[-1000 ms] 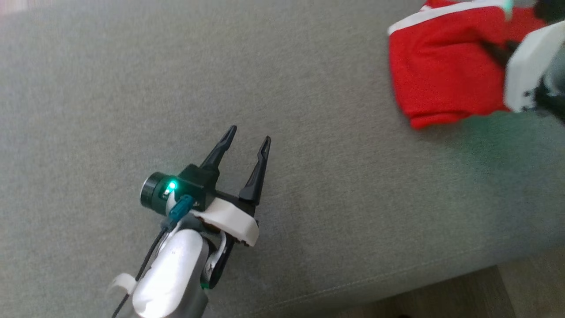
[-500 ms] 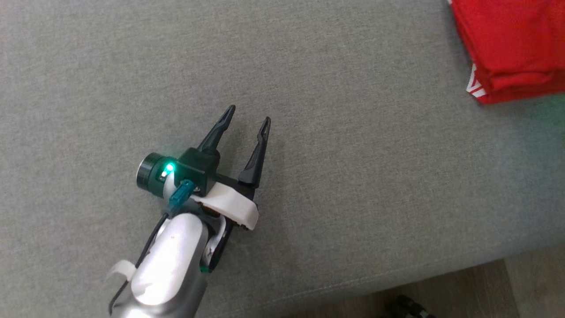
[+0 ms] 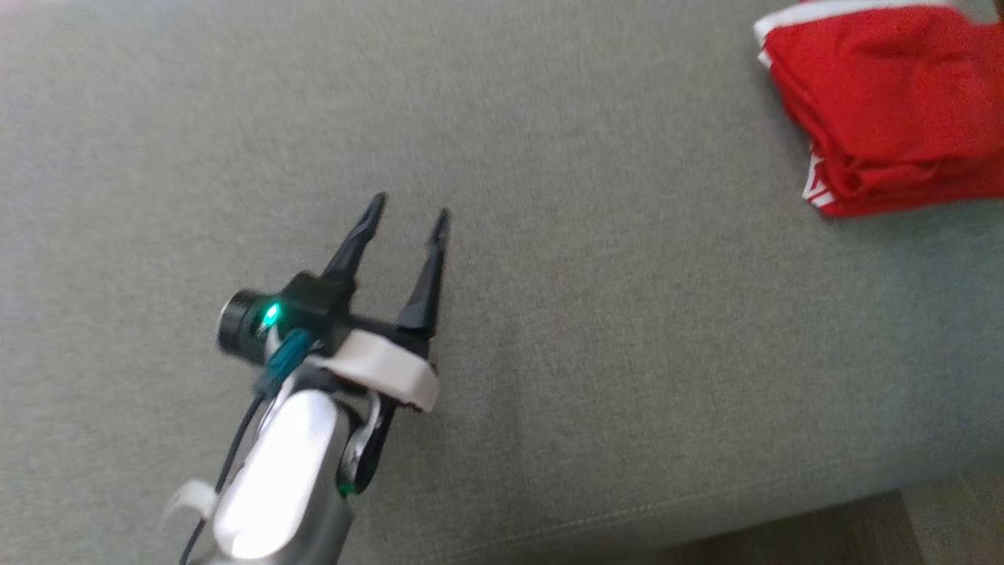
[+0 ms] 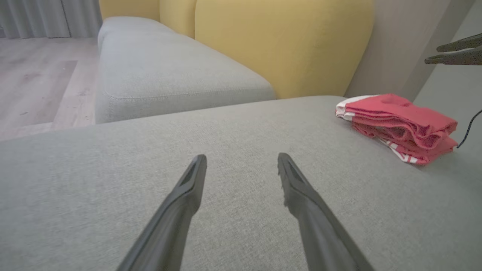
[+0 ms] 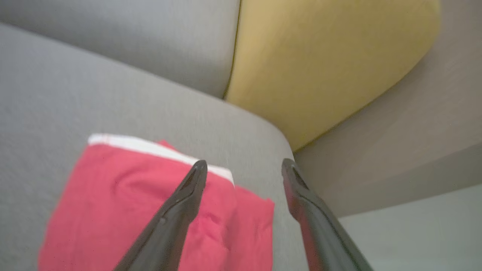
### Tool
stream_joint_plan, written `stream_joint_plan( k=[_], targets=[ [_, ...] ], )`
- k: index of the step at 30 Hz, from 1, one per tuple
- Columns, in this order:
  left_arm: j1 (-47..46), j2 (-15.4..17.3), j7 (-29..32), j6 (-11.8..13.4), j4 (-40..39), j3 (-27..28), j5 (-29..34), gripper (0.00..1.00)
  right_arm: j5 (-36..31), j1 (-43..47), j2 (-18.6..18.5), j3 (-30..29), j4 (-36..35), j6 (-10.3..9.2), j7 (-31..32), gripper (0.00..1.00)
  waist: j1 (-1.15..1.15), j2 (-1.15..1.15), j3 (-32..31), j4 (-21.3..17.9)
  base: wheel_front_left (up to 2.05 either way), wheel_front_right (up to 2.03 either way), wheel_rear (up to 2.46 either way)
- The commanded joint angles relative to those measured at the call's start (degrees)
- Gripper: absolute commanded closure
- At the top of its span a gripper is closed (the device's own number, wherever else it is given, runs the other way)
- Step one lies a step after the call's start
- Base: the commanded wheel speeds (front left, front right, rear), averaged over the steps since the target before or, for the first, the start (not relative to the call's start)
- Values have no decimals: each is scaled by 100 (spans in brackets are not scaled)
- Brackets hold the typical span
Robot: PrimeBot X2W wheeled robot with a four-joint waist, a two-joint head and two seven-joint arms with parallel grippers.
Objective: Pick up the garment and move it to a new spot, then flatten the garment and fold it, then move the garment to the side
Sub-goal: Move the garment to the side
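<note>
The grey seat cushion (image 3: 627, 314) spreads wide and bare around the left gripper (image 3: 409, 208), with open fabric on every side of it. The cushion's near edge, a stitched seam, runs along the bottom right of the head view, and wooden floor (image 3: 863, 534) shows beyond it. At the far right the cushion ends in a rounded corner against a yellow backrest (image 5: 320, 64).

The garment (image 3: 894, 110), red with white trim, lies folded in a stack of layers at the far right of the seat, near that rounded corner and well apart from the left gripper. Nothing lies between them.

The left gripper hangs low over the middle of the seat, its two dark fingers spread wide with nothing between them. The right gripper (image 5: 244, 163) is above the garment, fingers likewise parted and holding nothing; in the left wrist view it stands clear above the stack.

To the left, a second grey seat (image 4: 169, 75) sits beside the yellow backrest, with floor and a grey curtain (image 4: 37, 19) past it. A thin dark cable (image 4: 470, 124) hangs just right of the garment.
</note>
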Motion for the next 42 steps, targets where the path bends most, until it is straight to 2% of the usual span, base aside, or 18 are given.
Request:
stream_joint_plan(
  k=[1, 7, 14, 17, 22, 23, 30, 35, 42],
  targets=[
    [88, 28, -69, 49, -269, 281, -44, 0, 97, 107, 18, -141, -39, 39, -311, 0, 0, 0, -442, 90, 0, 0, 0],
    [573, 59, -69, 163, -474, 849, -159, 0, 327, 700, 316, -606, -158, 39, -1457, 0, 0, 0, -1280, 253, 0, 0, 0],
    [1001, 112, -69, 158, -660, 1368, -328, 0, 418, 1553, 566, -1114, -507, 39, -1795, 0, 0, 0, -1870, 387, 0, 0, 0],
    [1166, 103, -69, 135, -627, 1582, -474, 0, 319, 2044, 608, -1625, -941, 39, -1820, 0, 0, 0, -1995, 460, 0, 0, 0],
    [1311, 115, -69, 53, -423, 1661, -477, 0, -299, 3314, 628, -3142, -2017, 39, -1824, 0, 0, 0, -2086, 556, 0, 0, 0],
    [1331, 110, -69, 50, -385, 1716, -445, 0, -648, 3975, 784, -3823, -2465, 39, -1824, 0, 0, 0, -2108, 598, 0, 0, 0],
    [1411, 81, -69, 34, -336, 1948, -249, 0, -1955, 5841, 1648, -5524, -3766, 39, -1825, 0, 0, 0, -2119, 718, 0, 0, 0],
    [1445, 56, -69, -7, -270, 2069, -146, 0, -2549, 6468, 2146, -6093, -4232, 39, -1825, 0, 0, 0, -2084, 804, 0, 0, 0],
    [1384, 36, -69, -87, -120, 2117, -81, 0, -2846, 6690, 2450, -6227, -4524, 39, -1825, 0, 0, 0, -1993, 864, 0, 0, 0]
  ],
)
